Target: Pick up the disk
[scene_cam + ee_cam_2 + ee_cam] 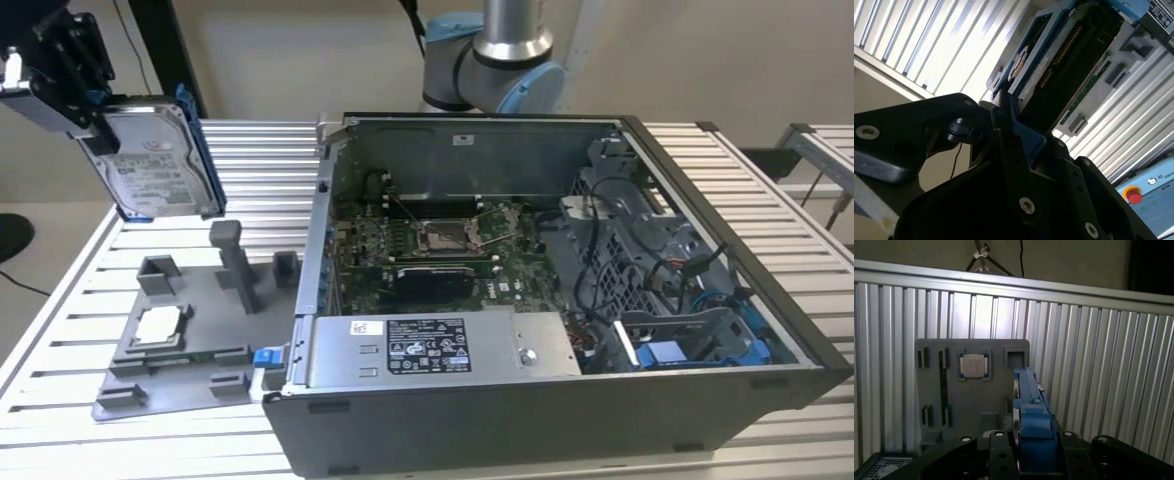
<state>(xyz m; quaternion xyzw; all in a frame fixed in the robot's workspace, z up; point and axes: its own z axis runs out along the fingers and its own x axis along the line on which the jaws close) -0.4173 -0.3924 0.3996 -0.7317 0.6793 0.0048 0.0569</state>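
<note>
In the exterior view the disk [154, 160], silver-grey with a white label and a blue frame, hangs upright in the air at the far left, above the slatted table. My gripper [83, 105] is shut on its upper edge. The first wrist view shows the disk [1029, 400] edge-on, its blue frame clamped between the black fingers [999, 440], with the grey fixture plate [934, 390] below it. The second wrist view has the disk [1054, 65] sticking out from the gripper [1016, 127], dark circuit side showing.
A grey fixture plate [187, 360] with upright posts lies on the table [254, 150], carrying a small square silver chip [158, 325]. The open computer case [694, 400] stands at the exterior view's right, with a grey labelled box [427, 345] inside. The arm's base [494, 60] rises behind it.
</note>
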